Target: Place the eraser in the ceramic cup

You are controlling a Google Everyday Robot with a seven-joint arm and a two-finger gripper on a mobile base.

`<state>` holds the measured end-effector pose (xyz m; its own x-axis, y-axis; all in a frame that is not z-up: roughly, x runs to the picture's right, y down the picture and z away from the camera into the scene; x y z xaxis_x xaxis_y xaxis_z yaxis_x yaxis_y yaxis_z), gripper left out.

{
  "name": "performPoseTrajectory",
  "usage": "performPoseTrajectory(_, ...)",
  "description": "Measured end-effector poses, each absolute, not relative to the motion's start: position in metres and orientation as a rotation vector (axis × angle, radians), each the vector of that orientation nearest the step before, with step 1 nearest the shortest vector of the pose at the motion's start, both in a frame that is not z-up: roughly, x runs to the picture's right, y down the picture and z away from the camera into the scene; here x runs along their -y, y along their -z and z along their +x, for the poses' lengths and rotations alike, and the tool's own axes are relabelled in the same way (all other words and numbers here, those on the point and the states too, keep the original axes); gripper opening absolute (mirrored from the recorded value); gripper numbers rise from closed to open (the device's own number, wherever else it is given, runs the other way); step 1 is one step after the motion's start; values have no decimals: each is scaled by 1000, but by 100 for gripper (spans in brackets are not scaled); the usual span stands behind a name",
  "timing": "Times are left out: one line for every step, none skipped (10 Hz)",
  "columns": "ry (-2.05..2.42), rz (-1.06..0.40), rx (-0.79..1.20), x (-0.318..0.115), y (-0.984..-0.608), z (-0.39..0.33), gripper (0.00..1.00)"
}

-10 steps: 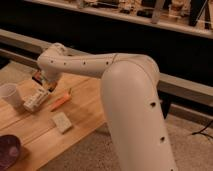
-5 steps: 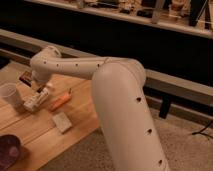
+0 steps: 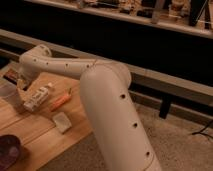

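The white ceramic cup [image 3: 10, 95] stands on the wooden table [image 3: 40, 135] at the far left, partly cut off by the frame edge. My white arm reaches in from the lower right and bends down at the wrist. The gripper [image 3: 22, 83] hangs just right of and above the cup's rim, between the cup and a white labelled tube [image 3: 38, 97]. A small dark shape sits at the gripper's tip, and I cannot tell whether it is the eraser. No eraser shows lying on the table.
An orange pen [image 3: 61, 100] lies right of the tube. A beige block [image 3: 62, 122] lies nearer the table's front edge. A dark purple bowl [image 3: 7, 151] sits at the lower left. A dark part of my hand shows behind the cup. A long rail and dark shelving run behind the table.
The arm has swung left and the gripper has come closer to the cup, from over the tube to beside the cup's rim. The things on the table have not moved.
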<state>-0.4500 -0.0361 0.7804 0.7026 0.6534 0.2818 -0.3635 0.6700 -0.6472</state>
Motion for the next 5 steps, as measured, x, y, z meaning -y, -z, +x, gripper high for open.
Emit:
performPoseTrajectory(-590, -597, 549, 38, -780, -460, 0)
performPoseTrajectory(-575, -599, 569, 41, -781, -470, 0)
performPoseTrajectory(-567, -600, 579, 43, -781, -475, 0)
performPoseTrajectory(-559, -602, 594, 47, -782, -483, 0)
performPoseTrajectory(-549, -601, 607, 51, -785, -489, 0)
